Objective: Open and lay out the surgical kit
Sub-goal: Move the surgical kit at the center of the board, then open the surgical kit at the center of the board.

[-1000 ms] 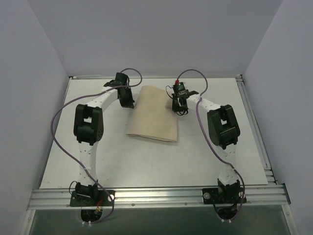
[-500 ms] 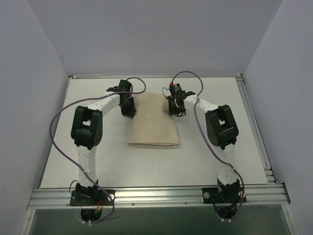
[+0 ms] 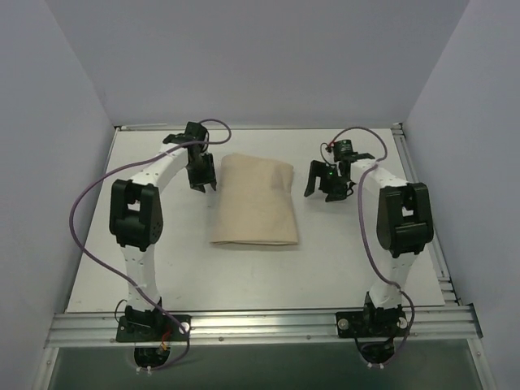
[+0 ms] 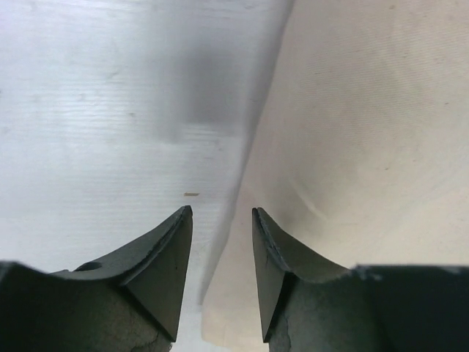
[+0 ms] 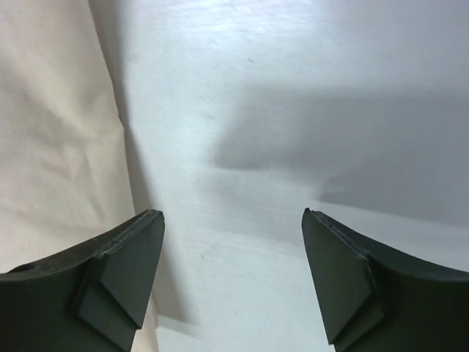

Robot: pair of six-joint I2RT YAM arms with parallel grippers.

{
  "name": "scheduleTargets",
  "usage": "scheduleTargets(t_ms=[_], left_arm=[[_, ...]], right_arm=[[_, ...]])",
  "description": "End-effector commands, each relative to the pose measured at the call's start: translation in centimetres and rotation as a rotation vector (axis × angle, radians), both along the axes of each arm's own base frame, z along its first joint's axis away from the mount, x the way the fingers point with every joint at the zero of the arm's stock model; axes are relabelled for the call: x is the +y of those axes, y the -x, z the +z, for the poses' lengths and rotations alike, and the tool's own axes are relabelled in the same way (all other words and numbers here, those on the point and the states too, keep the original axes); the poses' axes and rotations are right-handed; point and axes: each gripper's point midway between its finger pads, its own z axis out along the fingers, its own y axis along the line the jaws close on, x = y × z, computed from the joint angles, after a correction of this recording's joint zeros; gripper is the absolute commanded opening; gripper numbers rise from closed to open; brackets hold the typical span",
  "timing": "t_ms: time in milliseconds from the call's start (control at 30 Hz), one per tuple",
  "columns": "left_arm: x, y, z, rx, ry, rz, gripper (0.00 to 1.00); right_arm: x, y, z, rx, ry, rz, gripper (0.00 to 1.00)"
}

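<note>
The folded beige cloth wrap (image 3: 253, 203) is laid closed on the white table (image 3: 162, 268), contents unexposed. At its far left edge, the left gripper (image 4: 221, 214) is held slightly parted astride the hem, presumably for pinching. Off its far right edge, the right gripper (image 5: 231, 214) is spread wide, empty.

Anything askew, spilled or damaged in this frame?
Nothing stands out. The cloth wrap lies folded and closed on the table, the left gripper at its left edge, the right gripper open and clear of it.

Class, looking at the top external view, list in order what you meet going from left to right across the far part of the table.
left tool → beige cloth wrap → right tool
</note>
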Motion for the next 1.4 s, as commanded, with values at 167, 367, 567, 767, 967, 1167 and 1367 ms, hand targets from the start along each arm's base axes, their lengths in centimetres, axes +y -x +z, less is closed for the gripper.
scheduleTargets(t_ms=[167,367,567,767,967,1167,1367], left_arm=[[0.3,3.2,6.0,-0.028,0.093,-0.033,0.48],[-1.7,5.3,8.7,-0.072,0.196,-0.076,0.47],[-3.4,7.2,11.5,-0.15,0.218,-0.177,0.47],[-5.4,8.4,13.0,-0.231,0.268,-0.283,0.52],[-9.9,10.3,14.6,-0.354,0.29,-0.444,0.63],[-14.9,11.9,13.8,-0.391,0.312,-0.51,0.69],[-17.6,12.2,13.7,-0.414,0.311,-0.493,0.71]], right_arm=[[3.7,9.0,3.8,0.039,-0.4,0.112,0.74],[5.6,10.3,3.6,0.004,-0.532,0.142,0.66],[6.6,10.9,1.9,0.023,-0.546,0.147,0.55],[9.1,11.0,3.4,0.007,-0.576,0.187,0.18],[9.2,8.6,9.8,-0.097,-0.562,0.13,0.0],[9.6,7.8,12.7,-0.023,-0.603,0.019,0.0],[9.6,8.2,13.2,0.036,-0.6,-0.087,0.0]])
